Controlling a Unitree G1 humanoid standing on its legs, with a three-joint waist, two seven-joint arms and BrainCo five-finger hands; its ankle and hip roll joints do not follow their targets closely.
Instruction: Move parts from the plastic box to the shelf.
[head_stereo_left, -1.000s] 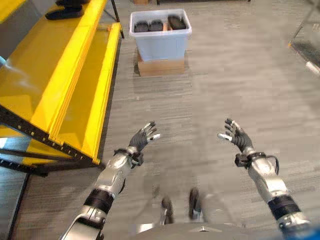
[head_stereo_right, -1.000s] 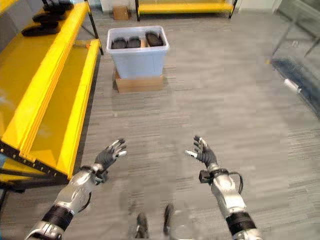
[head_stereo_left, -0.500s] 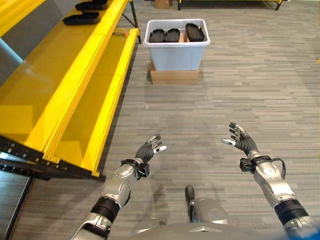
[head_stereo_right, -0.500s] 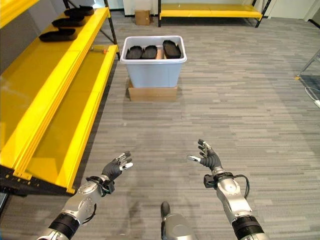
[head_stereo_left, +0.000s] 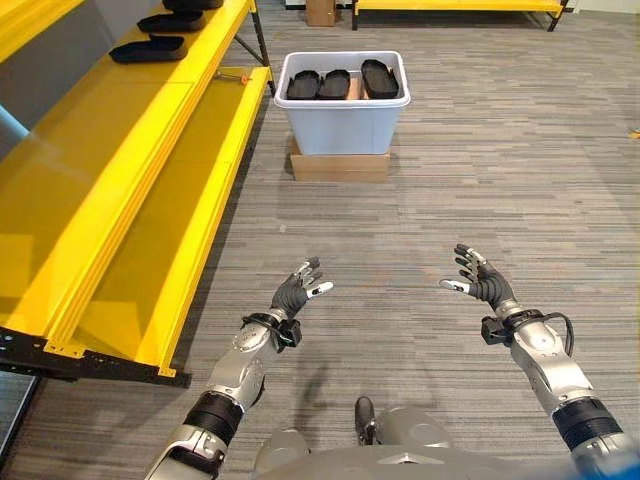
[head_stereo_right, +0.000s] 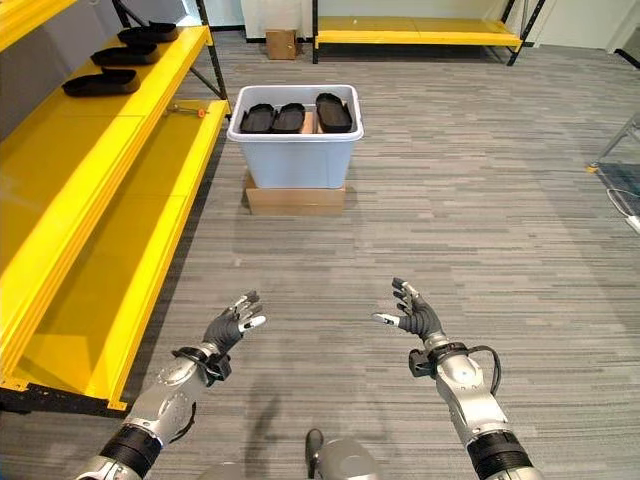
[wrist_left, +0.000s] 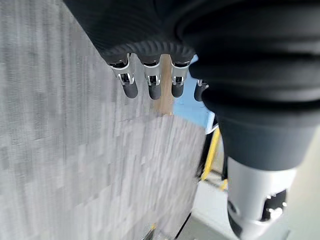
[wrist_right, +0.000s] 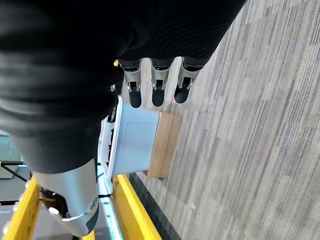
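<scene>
Shelf: the yellow shelf (head_stereo_left: 120, 170) ran along the robot's left side, its tiers stepping down toward the grey plank floor (head_stereo_left: 500, 170).
Parts on shelf: three flat black parts (head_stereo_left: 148, 48) lay at the far end of the upper tier, one behind the other, the farthest one (head_stereo_right: 150, 33) close to a dark upright post.
Small item on lower tier: a slim tool with an orange end (head_stereo_left: 232, 74) lay on the far end of the lower tier, near its edge facing the box.
Left hand: the left hand (head_stereo_left: 293, 295) was held out low over the floor, fingers loosely extended and spread, thumb apart, holding nothing; in its wrist view the fingers (wrist_left: 152, 85) pointed straight out over the floor.
Plastic box: the pale plastic box (head_stereo_left: 342, 125) stood ahead, well apart from both hands and just right of the shelf's far end, resting on a low cardboard base (head_stereo_left: 340, 166).
Parts in box: three black parts (head_stereo_left: 340, 82) lay side by side in the top of the box.
Right hand: the right hand (head_stereo_left: 482, 285) was raised level with the left, fingers relaxed and spread, empty; its wrist view showed straight fingers (wrist_right: 157, 87) with the box beyond them.
Background: another yellow rack (head_stereo_right: 415, 32) and a small cardboard carton (head_stereo_right: 281, 43) stood at the far wall.
</scene>
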